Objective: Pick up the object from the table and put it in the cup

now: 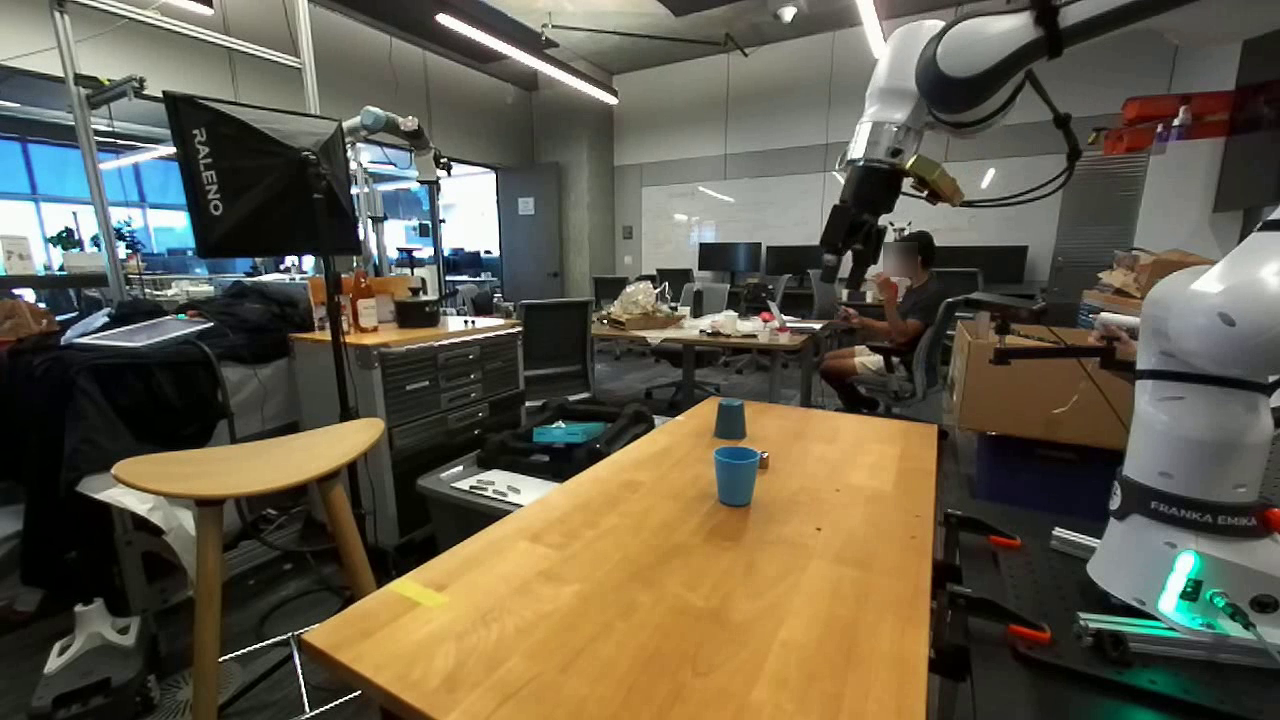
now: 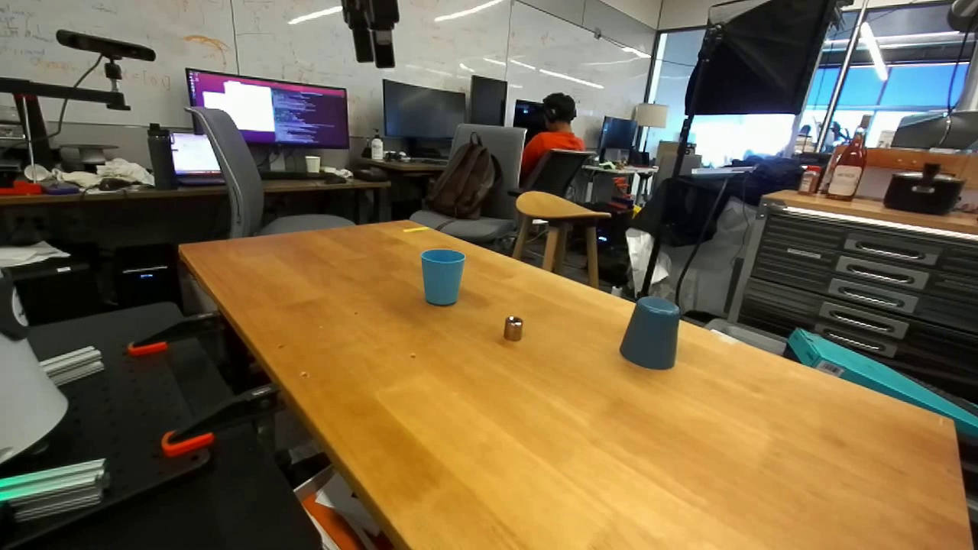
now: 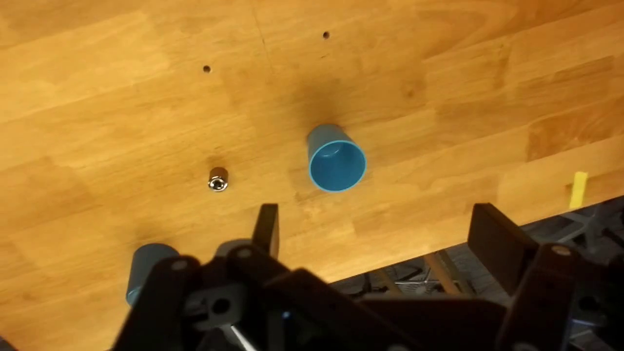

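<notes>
Your end effector (image 3: 375, 214) hangs well above the blue cup (image 2: 442, 279) with its 2 fingers (image 3: 497, 243) wide apart, and the small metal cylinder (image 2: 513, 329) on the tabletop (image 2: 611, 458) near that cup should handle stiff, slick and dense, so pinch its curved sides squarely.

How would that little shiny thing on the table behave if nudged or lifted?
The little cylinder looks metal, so it's probably stiff and heavy for its size. Its polished sides may be slippery. It stands on end, but if tipped, its round shape could roll.
</notes>
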Tool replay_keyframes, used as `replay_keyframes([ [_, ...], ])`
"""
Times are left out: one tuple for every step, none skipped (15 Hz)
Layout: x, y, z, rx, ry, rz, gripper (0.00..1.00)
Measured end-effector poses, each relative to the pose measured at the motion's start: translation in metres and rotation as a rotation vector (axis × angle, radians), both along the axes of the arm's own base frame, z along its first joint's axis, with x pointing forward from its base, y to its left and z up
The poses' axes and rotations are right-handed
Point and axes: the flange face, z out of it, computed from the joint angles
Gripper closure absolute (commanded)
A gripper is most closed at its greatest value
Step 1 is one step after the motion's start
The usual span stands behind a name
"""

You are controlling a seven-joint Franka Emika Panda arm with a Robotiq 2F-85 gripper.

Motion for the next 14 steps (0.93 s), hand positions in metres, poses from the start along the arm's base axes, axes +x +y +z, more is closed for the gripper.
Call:
replay_keyframes([
  [0.016, 0.0, -0.012, -0.04, -0.011, -0.029, 0.0],
  [0.031, -0.005, -0.027, -0.075, -0.014, -0.061, 0.0],
  [0.046, -0.013, -0.044, -0.108, -0.009, -0.099, 0.0],
  [0.06, -0.025, -0.061, -0.137, 0.004, -0.137, 0.0],
  [0.071, -0.038, -0.08, -0.164, 0.027, -0.177, 0.0],
  [0.081, -0.052, -0.097, -0.189, 0.058, -0.213, 0.0],
  [0.091, -0.066, -0.115, -0.21, 0.091, -0.246, 0.0],
  [0.1, -0.077, -0.133, -0.226, 0.125, -0.274, 0.0],
  [0.11, -0.087, -0.152, -0.239, 0.16, -0.297, 0.0],
  [0.118, -0.094, -0.169, -0.246, 0.191, -0.312, 0.0],
  [0.126, -0.101, -0.188, -0.246, 0.223, -0.324, 0.0],
  [0.133, -0.105, -0.205, -0.245, 0.251, -0.328, 0.0],
  [0.139, -0.109, -0.22, -0.244, 0.275, -0.329, 0.0],
  [0.145, -0.111, -0.234, -0.243, 0.295, -0.331, 0.0],
])
